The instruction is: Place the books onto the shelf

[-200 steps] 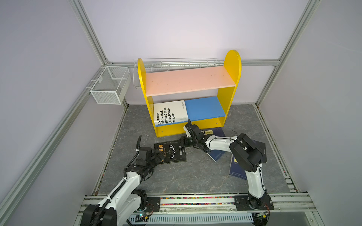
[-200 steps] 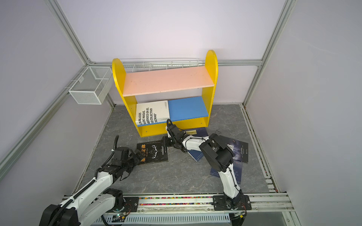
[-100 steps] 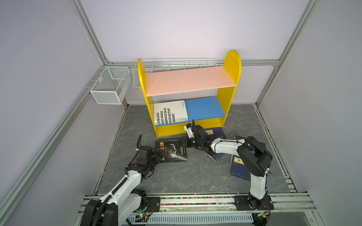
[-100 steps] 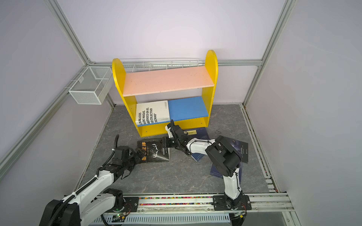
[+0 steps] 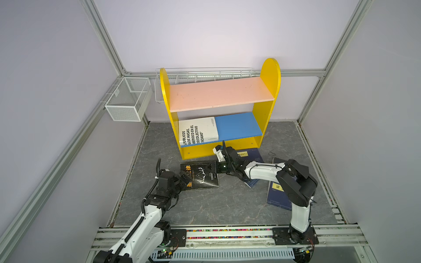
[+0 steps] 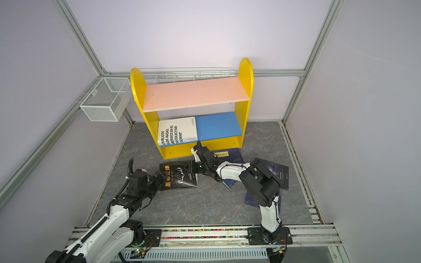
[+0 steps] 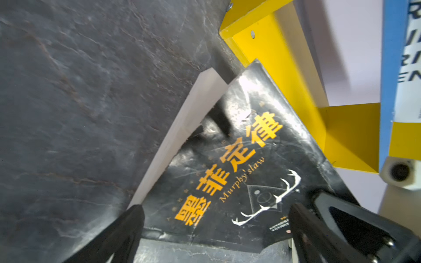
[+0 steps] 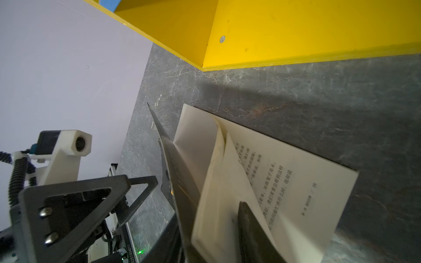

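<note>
A black book with orange lettering lies on the floor in front of the yellow shelf. My left gripper stands open, its jaws on either side of the book's left corner. My right gripper is closing on the book's right edge. In the right wrist view the cover is lifted and one finger lies between the pages. A thick white book lies on the blue lower board. The pink upper board is bare.
A navy book lies under my right forearm. Another navy book and a black one lie by the right arm's base. A wire mesh basket hangs on the left wall and a long one behind the shelf.
My right gripper has narrowed onto the black book's right edge and its elbow has swung to the right. The left gripper has stayed open at the book's left corner.
</note>
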Robot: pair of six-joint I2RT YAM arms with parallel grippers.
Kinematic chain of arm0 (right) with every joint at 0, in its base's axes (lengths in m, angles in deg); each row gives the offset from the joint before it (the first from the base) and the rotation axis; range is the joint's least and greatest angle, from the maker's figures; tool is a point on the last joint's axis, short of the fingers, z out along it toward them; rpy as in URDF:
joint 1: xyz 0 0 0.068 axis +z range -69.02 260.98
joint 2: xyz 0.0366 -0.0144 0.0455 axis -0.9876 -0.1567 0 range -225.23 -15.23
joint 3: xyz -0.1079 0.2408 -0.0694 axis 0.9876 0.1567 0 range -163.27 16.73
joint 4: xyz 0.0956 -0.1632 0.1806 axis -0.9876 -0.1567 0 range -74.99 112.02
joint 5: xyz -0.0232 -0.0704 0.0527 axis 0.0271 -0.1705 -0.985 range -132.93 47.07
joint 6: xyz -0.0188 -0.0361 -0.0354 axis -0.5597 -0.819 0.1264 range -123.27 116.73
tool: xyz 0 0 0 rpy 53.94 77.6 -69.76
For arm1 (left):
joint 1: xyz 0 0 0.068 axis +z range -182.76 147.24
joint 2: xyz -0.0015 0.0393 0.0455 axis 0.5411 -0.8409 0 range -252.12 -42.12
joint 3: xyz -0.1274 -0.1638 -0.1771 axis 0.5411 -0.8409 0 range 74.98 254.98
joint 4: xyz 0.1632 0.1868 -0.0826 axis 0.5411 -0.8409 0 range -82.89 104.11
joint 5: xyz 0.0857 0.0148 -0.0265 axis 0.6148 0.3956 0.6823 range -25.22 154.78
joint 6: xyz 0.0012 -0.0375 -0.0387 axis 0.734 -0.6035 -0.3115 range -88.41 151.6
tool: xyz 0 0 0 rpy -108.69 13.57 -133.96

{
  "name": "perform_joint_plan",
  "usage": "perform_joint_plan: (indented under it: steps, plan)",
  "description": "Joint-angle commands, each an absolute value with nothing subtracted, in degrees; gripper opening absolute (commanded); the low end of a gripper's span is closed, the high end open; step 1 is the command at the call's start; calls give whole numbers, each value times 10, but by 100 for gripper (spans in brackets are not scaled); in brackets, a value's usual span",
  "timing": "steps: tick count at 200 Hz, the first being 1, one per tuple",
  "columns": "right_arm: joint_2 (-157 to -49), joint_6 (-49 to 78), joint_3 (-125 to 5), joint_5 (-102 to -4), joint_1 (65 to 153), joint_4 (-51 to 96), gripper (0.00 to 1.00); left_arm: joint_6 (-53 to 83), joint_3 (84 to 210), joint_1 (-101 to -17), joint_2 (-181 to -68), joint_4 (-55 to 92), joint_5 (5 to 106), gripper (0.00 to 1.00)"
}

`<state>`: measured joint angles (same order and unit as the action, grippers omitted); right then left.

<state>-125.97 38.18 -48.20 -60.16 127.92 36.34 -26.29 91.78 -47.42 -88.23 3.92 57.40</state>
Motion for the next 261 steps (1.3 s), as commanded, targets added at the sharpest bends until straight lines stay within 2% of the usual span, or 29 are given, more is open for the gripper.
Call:
perform_joint_plan:
  steps: [1,13,48,93,137,176,212,232,245,261]
  plan:
    - [-1275,383,-470,-598,1287,347,28,-274,911,-474,-873,27,576,99]
    - [-1275,386,-477,-594,1286,333,19,-275,910,-474,-869,23,576,99]
    - [-1268,446,-509,-619,1278,301,7,-278,919,-470,-824,-13,578,99]
    - [-1236,562,-517,-634,1260,319,7,-281,938,-469,-765,-111,562,99]
    - [-1219,608,-517,-645,1251,323,7,-360,870,-469,-770,24,498,99]
    - [-1225,645,-505,-668,1244,358,7,-379,849,-469,-849,138,475,99]
    - [-1224,657,-502,-673,1242,365,7,-384,857,-470,-980,243,452,100]
    - [-1225,665,-502,-677,1241,369,7,-408,852,-471,-1059,350,443,100]
    - [-1226,669,-500,-679,1241,372,7,-421,852,-471,-1106,414,449,98]
    - [-1226,668,-498,-678,1239,368,7,-438,848,-471,-1150,496,455,91]
